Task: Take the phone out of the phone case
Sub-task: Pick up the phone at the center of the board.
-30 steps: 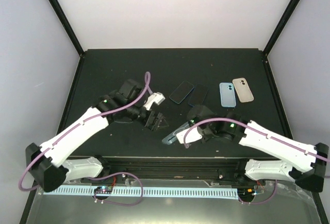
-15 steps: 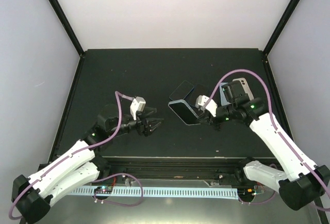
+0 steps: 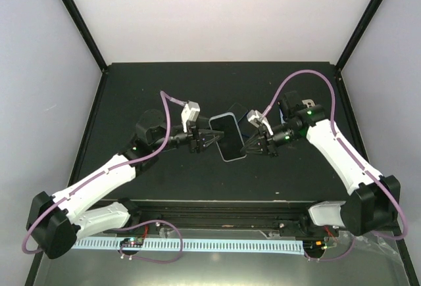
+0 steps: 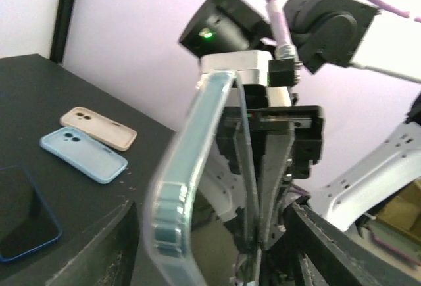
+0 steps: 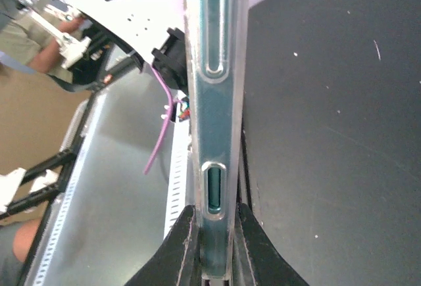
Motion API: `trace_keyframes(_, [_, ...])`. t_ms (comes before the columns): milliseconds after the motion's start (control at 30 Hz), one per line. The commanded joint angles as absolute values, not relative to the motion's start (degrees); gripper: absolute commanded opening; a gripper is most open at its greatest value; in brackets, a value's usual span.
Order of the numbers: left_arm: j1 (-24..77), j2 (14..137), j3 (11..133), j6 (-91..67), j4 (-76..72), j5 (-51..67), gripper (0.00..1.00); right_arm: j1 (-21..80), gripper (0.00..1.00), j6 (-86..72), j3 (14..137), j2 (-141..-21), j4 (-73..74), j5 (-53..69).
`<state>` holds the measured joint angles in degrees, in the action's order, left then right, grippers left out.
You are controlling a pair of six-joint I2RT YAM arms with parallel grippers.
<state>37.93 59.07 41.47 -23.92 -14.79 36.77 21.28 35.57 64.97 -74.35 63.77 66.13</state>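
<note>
- Left tool (image 4: 216,219): jaws partly open and straddling the left edge of the cased phone. It grips nothing, and contact with the case cannot be told.
- Right tool (image 5: 215,233): pinched shut on the case's opposite edge, one finger on each face.
- Phone (image 3: 228,138): seated in its clear, blue-tinted case (image 5: 214,102). The right tool alone holds it off the tabletop (image 3: 164,89), about mid-table between the two tools. In the top view the screen faces up, tilted.
- In the left wrist view the case's near edge is blurred.
- Dark spare phone (image 4: 20,214) with a blue rim lies flat on the tabletop, further back.
- Light blue case (image 4: 82,156) and beige case (image 4: 97,128) lie side by side just beyond it, both flat.
</note>
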Motion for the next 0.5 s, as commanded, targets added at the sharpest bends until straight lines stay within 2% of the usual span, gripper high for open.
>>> trace_keyframes(0, [37.77, 61.1, 46.97, -24.32, -19.06, 44.32, 0.59, 18.25, 0.01, 44.96, 69.52, -77.23, 72.85, 78.01])
trace_keyframes(200, [37.71, 64.07, 45.33, -30.54, -29.38, 49.01, 0.44, 15.4, 0.01, 51.48, 71.01, -80.0, 79.47, 79.71])
trace_keyframes(467, [37.77, 68.55, 48.72, -35.49, -33.87, 52.5, 0.22, 15.3, 0.01, 47.0, 69.91, -79.32, 75.26, 79.53])
